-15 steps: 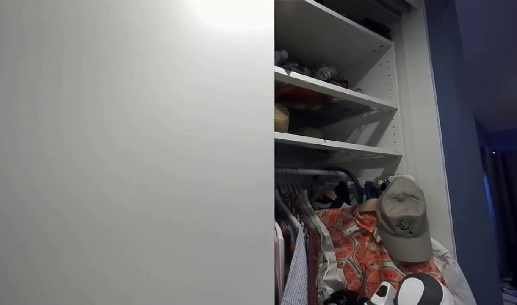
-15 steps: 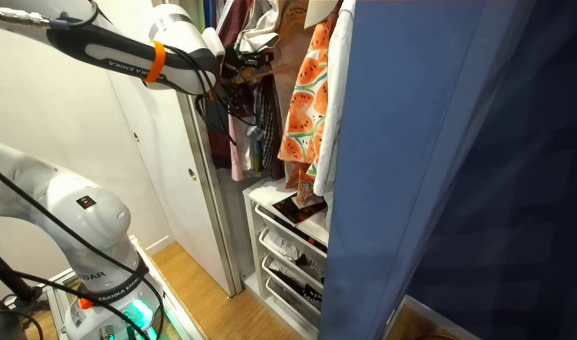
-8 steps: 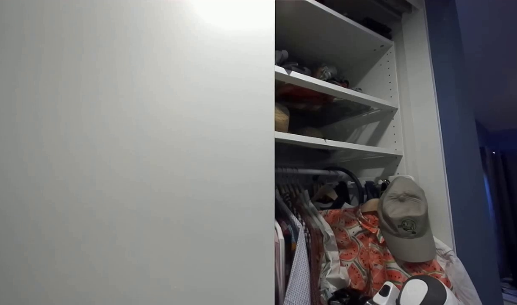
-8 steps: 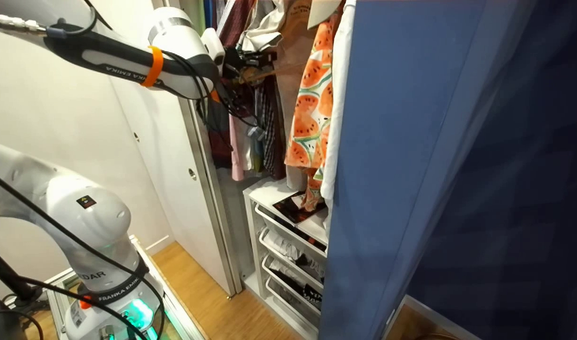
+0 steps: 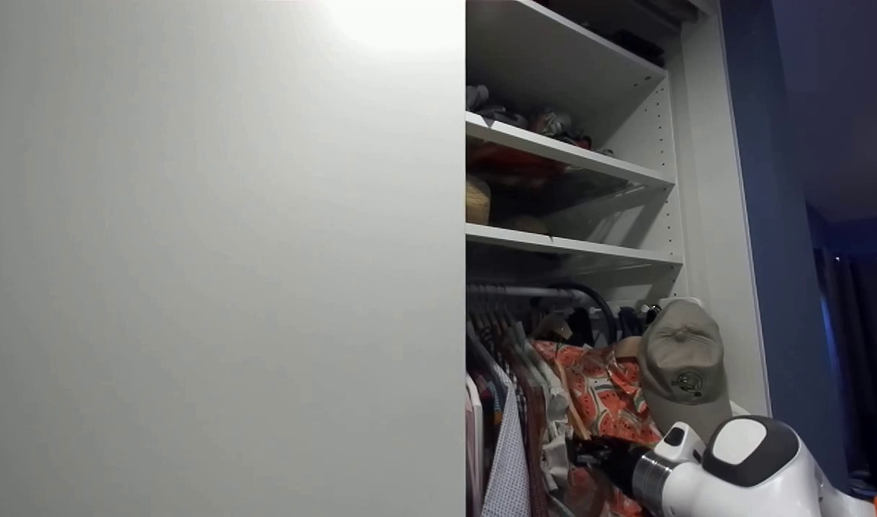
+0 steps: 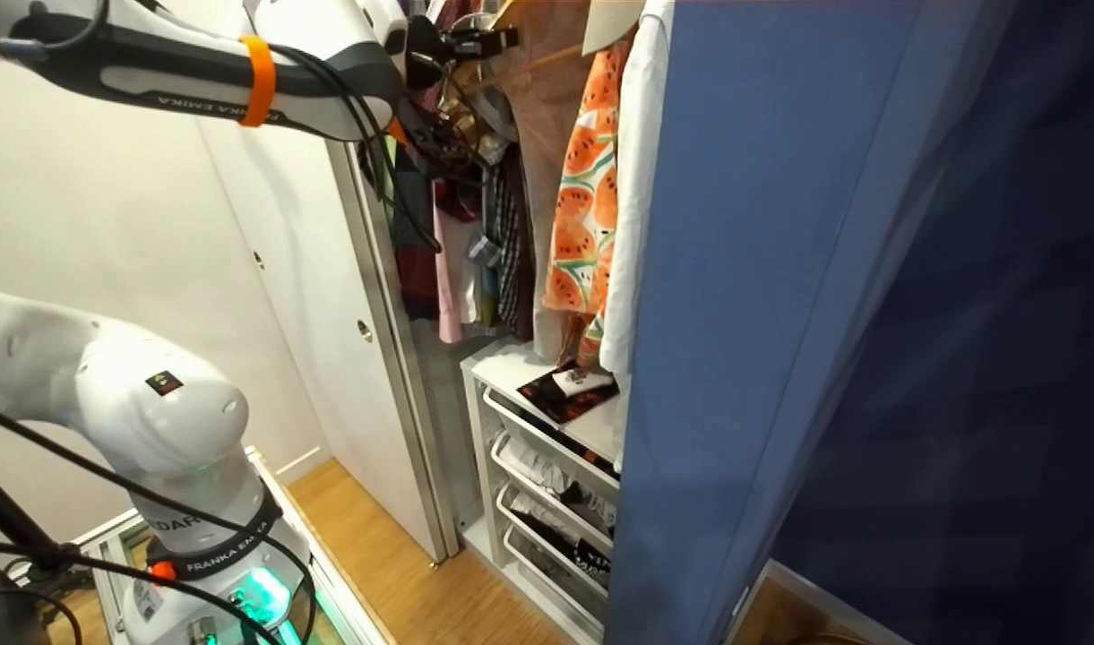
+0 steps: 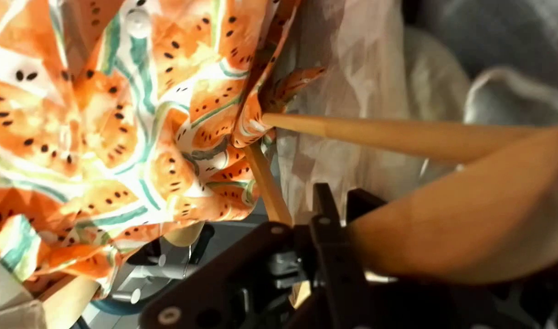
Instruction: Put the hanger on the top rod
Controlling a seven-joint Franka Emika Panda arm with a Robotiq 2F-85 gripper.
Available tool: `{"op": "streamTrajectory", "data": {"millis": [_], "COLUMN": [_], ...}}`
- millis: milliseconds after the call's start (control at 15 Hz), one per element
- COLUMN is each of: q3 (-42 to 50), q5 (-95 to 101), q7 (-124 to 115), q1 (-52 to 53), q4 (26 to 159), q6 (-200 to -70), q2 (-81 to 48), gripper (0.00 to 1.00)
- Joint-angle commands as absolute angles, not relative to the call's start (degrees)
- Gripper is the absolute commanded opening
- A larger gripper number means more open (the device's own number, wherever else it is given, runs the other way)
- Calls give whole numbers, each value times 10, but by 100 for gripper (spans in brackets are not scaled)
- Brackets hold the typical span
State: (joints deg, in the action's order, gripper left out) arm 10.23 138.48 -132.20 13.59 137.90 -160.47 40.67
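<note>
Hanger (image 7: 457,219), wooden; clamped in gripper (image 7: 342,205)
Tilted; below closet rod (image 5: 521,291) in an exterior view; watermelon-print shirt (image 7: 169,173) alongside, contact unclear

White arm (image 6: 175,421) — orange-banded — black hand (image 7: 342,208).

White drawer-unit top (image 6: 502,362): 1 dark printed sheet (image 6: 559,405), flat. Wooden floor (image 6: 381,555) in front.

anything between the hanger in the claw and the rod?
Yes: in the wrist view, the watermelon shirt hides one end of the hanger that the claw holds, and could snag. In an exterior view, other hung clothes crowd beneath the rod.
</note>
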Motion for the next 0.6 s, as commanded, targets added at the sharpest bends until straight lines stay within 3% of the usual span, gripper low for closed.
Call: {"op": "streamTrajectory", "data": {"millis": [0, 67, 133, 533], "q3": [109, 112, 113, 151], "q5": [1385, 1385, 1385, 1364], "q7": [-1319, -1316, -1316, -1247], "q1": [131, 127, 126, 93], "q4": [1368, 1361, 1359, 1252], "q6": [-1620, -1628, -1631, -1755], "q2": [414, 419, 423, 381], "gripper": [16, 16, 4, 4]}}
